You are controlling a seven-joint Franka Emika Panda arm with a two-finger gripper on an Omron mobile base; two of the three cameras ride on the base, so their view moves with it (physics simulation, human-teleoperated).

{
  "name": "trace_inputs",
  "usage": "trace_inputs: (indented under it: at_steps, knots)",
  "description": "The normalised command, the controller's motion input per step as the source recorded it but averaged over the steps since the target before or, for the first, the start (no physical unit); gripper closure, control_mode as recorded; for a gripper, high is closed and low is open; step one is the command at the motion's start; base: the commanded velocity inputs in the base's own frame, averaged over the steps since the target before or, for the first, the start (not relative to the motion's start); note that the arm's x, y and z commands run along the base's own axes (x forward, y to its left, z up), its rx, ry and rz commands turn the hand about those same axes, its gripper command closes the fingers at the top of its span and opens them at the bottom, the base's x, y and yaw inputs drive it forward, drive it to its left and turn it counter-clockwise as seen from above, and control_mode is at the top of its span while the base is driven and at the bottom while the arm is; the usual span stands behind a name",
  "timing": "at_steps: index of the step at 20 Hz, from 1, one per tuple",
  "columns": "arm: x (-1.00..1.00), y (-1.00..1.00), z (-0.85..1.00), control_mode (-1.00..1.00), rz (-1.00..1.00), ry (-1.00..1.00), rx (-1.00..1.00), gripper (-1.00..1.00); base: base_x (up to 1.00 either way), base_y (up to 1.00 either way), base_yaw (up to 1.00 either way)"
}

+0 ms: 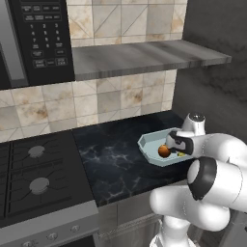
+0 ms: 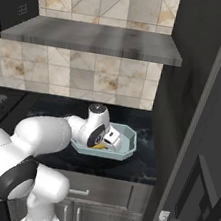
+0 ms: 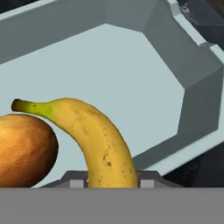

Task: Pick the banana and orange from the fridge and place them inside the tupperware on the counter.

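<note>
Curved yellow banana (image 3: 103, 144), light, soft-skinned, bruisable, sits lower centre inside the pale blue-grey octagonal tupperware (image 3: 109, 65), beside the round dark orange (image 3: 24, 148); fingers open around its mid-body, the best hold.

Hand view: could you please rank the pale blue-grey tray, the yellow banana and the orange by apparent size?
1. Pale blue-grey tray, largest.
2. Yellow banana.
3. Orange, partly cut off at the frame edge, so its place below the banana is unsure.
</note>
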Motion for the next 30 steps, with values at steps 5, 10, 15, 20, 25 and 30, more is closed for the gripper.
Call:
trace_inputs:
  at_steps: [5,10,15,20,25,30]
  knots:
    - [0.00,-0.04,-0.11,-1.00,0.00,0.00,0.03,-1.00,0.00,0.00,0.00]
    - [0.00,-0.02,-0.01,-1.00,0.00,0.00,0.07,-1.00,0.00,0.00,0.00]
    - [-0.05,0.00,0.06,-1.00,0.00,0.00,0.08,-1.00,0.00,0.00,0.00]
    - [-0.19,0.00,0.28,-1.00,0.00,0.00,0.01,-1.00,0.00,0.00,0.00]
    - [-0.21,0.00,0.34,-1.00,0.00,0.00,0.00,-1.00,0.00,0.00,0.00]
    - [-0.22,0.00,0.32,-1.00,0.00,0.00,0.00,-1.00,0.00,0.00,0.00]
